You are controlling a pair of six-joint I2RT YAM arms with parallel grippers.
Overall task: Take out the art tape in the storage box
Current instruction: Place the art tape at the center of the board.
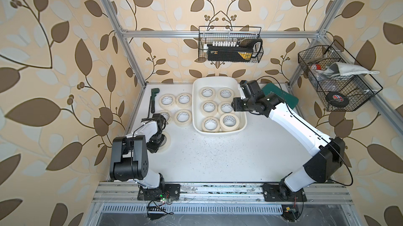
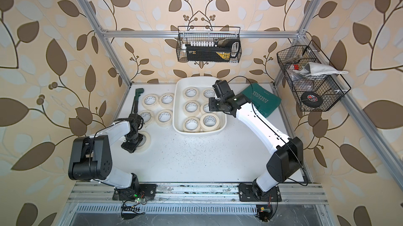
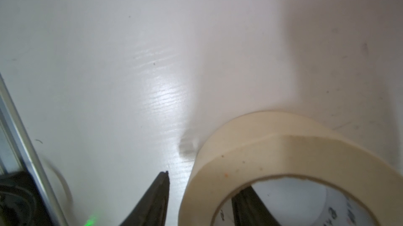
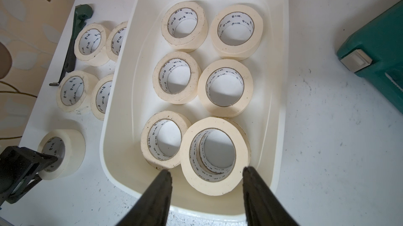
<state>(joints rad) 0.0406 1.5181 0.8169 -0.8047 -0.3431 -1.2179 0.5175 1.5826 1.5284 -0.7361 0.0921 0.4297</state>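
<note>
Left wrist: left gripper (image 3: 205, 181) jaws parted astride wall of art tape roll (image 3: 283, 148) on table (image 3: 109, 61). Risks dragging it on lifting. Right gripper (image 4: 207, 169) jaws apart, empty, above rolls (image 4: 225, 87) inside storage box (image 4: 275, 65).

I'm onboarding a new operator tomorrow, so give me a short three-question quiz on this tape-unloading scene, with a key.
1. How many cream masking-tape rolls lie on the white tabletop, outside the shallow white plastic tub?
2. True or false: the dark pipe wrench lies inside the tub.
3. The left gripper has its fingers: A) both outside a roll; B) one in a roll's core, one outside; C) both in the core.
Key: 1) five; 2) false, it lies on the tabletop beside the rolls; 3) B.
</note>
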